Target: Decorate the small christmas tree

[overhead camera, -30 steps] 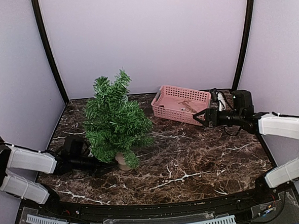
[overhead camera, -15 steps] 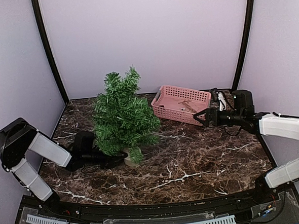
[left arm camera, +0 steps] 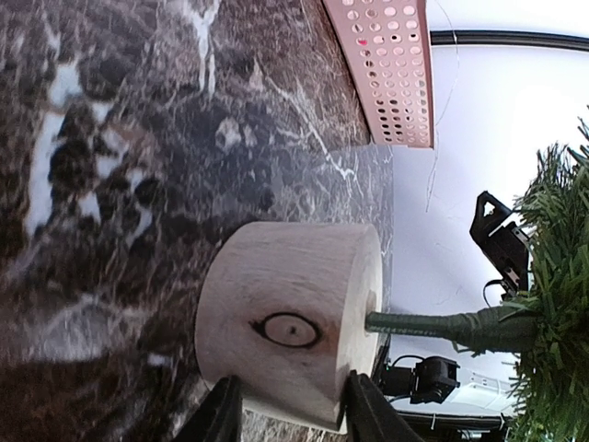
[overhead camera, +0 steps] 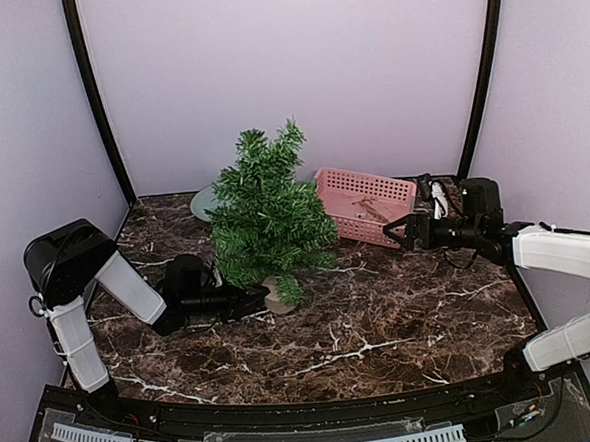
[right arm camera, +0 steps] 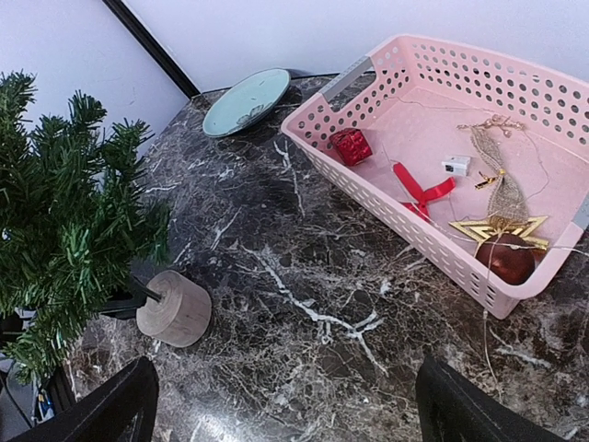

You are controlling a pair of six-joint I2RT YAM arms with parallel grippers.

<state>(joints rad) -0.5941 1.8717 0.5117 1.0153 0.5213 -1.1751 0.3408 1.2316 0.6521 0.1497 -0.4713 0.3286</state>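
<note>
The whole bench (overhead camera: 382, 326) is taken in from high behind its near edge, faced forward and down, from far off. The left wrist view is set low and very near, rolled on its side so that the bench stands at the left. Its frame is filled by the wooden foot of the tree (left arm camera: 294, 322), with the basket (left arm camera: 386, 74) beyond. The right wrist view is held higher and farther back, faced down and leftward across the bench. Tree, basket and bench are shared by all three views; the plate (right arm camera: 247, 99) is caught only from the top and right wrist.
</note>
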